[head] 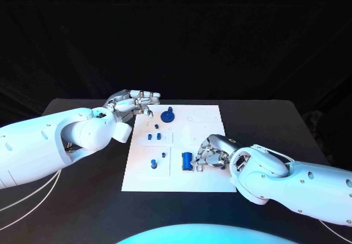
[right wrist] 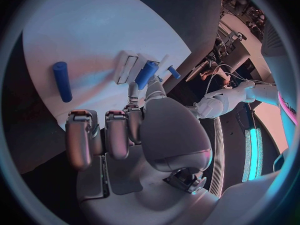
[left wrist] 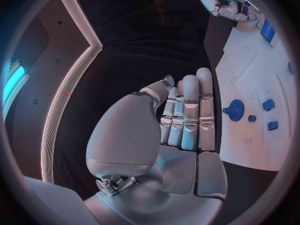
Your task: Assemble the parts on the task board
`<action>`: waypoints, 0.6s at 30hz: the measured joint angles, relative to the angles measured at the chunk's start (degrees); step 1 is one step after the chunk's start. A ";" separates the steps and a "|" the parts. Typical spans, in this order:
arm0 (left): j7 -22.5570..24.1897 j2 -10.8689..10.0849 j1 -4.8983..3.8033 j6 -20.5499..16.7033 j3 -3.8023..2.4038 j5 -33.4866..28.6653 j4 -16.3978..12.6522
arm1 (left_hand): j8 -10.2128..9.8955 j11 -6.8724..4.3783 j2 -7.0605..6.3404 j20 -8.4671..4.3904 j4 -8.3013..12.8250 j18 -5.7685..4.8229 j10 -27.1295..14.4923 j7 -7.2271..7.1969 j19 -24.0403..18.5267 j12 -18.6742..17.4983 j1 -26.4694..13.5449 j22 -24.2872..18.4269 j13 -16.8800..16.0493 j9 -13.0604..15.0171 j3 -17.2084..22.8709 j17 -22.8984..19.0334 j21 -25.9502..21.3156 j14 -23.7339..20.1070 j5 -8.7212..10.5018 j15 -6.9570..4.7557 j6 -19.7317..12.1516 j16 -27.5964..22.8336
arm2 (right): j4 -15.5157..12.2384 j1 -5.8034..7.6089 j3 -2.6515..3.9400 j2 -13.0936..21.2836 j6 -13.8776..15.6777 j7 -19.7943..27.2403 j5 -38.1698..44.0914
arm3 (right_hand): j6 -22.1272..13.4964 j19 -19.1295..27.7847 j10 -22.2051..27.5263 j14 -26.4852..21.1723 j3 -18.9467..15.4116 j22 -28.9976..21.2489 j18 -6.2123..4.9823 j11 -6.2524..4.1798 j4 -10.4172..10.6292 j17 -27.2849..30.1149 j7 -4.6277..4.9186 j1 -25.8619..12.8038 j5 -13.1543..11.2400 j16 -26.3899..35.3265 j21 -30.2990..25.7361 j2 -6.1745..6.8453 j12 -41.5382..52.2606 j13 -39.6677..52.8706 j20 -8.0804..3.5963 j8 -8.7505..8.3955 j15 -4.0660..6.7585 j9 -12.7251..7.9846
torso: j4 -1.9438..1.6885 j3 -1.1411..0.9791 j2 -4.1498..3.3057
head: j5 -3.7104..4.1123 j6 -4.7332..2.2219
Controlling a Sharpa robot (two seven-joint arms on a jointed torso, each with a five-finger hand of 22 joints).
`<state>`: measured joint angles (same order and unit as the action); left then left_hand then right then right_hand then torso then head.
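The white task board (head: 176,175) lies in the middle of the black table. A blue gear (head: 168,117) (left wrist: 235,109) stands near its far end, with small blue parts (head: 152,136) (left wrist: 268,104) below it. My left hand (head: 136,103) (left wrist: 181,120) hovers at the board's far left corner, fingers straight and side by side, holding nothing. My right hand (head: 210,154) (right wrist: 134,120) is over the board's right half. Its thumb and a fingertip are close to a blue peg (right wrist: 146,74) beside a white block (right wrist: 127,67). A second blue cylinder (head: 187,161) (right wrist: 61,81) lies flat on the board next to it.
Another small blue part (head: 154,163) stands near the board's near left. Round recesses (head: 199,113) mark the board's far right corner. Bare black table surrounds the board on all sides.
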<state>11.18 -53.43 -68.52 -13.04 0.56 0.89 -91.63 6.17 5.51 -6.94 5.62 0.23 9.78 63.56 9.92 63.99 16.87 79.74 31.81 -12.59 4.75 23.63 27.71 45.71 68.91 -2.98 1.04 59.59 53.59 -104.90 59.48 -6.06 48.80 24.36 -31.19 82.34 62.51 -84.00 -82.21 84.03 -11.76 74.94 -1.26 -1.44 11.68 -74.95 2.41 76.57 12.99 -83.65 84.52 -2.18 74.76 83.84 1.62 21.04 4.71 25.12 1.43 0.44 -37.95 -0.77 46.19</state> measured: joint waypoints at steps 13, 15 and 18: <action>-0.02 0.03 0.03 0.03 0.09 0.00 0.05 | 0.00 0.00 0.00 0.00 0.00 -0.01 0.00 0.00 0.00 0.00 0.00 0.00 -0.01 0.00 0.00 -0.06 0.00 0.00 0.00 0.00 0.00 0.00 | -3.39 2.94 0.04 9.53 1.10 1.24 0.67 | -1.72 0.00 0.66 0.00 -0.07 -0.01 0.00 0.65 -0.55 0.01 0.64 1.81 4.97 0.00 -0.38 -0.43 -1.62 2.34 0.00 -1.78 -0.02 -0.81 | 0.65 0.05 0.33 | 1.26 -0.30; -0.02 0.02 0.04 0.03 0.09 0.00 0.05 | 0.00 0.00 0.00 0.00 0.00 -0.01 0.00 0.00 0.00 0.00 0.00 0.00 -0.01 0.00 0.00 -0.06 0.00 0.00 0.00 0.00 0.00 0.00 | -3.40 2.98 -0.01 10.73 0.76 1.23 1.20 | -1.73 0.00 0.74 0.00 -0.18 -0.01 0.00 0.73 -0.44 0.01 0.64 1.81 4.97 0.00 -0.38 -0.43 -1.62 2.34 0.00 -1.78 -0.02 -0.81 | 0.80 0.06 0.37 | 1.38 -0.32; -0.02 -0.01 0.03 0.03 0.10 0.01 0.02 | 0.00 0.00 0.00 0.00 0.00 0.00 0.00 0.00 0.00 0.00 0.00 0.01 -0.01 0.01 0.00 -0.05 0.00 0.00 0.00 0.00 0.00 0.00 | -3.51 2.73 -0.08 12.11 0.26 1.12 2.16 | -1.72 0.00 0.75 0.00 -0.41 -0.02 0.00 0.74 -0.22 0.01 0.64 1.81 4.97 0.00 -0.38 -0.43 -1.64 2.35 0.00 -1.78 -0.02 -0.81 | 0.98 0.04 0.42 | 1.53 -0.32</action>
<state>11.16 -53.43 -68.48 -13.01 0.66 0.89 -91.61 6.17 5.51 -6.94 5.62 0.23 9.77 63.57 9.92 63.99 16.87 79.74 31.82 -12.59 4.76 23.63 27.65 45.71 68.91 -2.98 1.04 59.59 53.59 -108.41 62.21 -6.14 60.91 24.62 -30.06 84.51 60.79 -84.00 -81.46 84.03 -12.16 74.93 -1.26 -0.70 11.47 -74.94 3.06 78.38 17.96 -83.65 84.14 -2.61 73.13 86.19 1.62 19.26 4.68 24.31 2.41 0.48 -37.53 0.76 45.87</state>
